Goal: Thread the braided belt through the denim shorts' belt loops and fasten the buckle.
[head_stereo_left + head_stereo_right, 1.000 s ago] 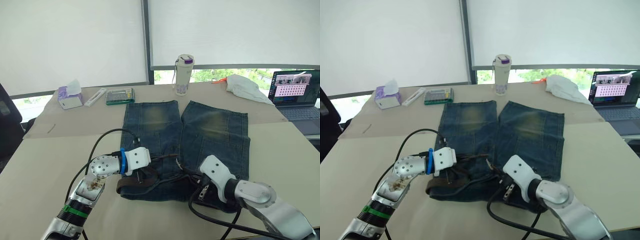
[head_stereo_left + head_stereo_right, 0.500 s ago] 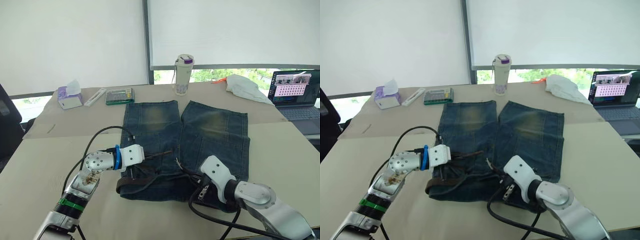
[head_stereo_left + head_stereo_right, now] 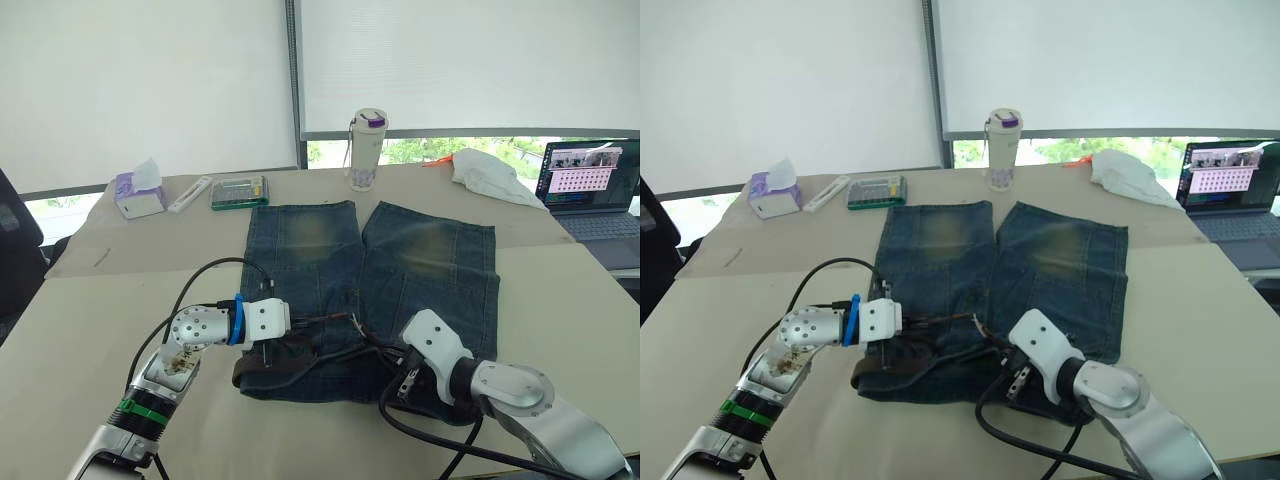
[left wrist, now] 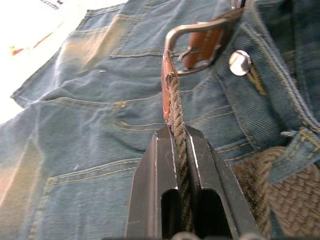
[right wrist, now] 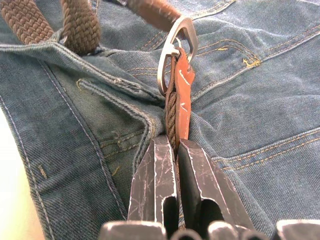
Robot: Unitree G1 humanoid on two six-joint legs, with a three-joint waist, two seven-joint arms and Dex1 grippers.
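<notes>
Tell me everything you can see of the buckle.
The buckle is a silver-looking metal frame with rounded corners and a thin prong, joined to the braided belt by a reddish-brown leather tab. It lies over the denim shorts, beside their metal button. The right gripper pinches the braid just behind it.

One belt (image 4: 175, 107), one shorts (image 3: 420, 250), two grippers
</notes>
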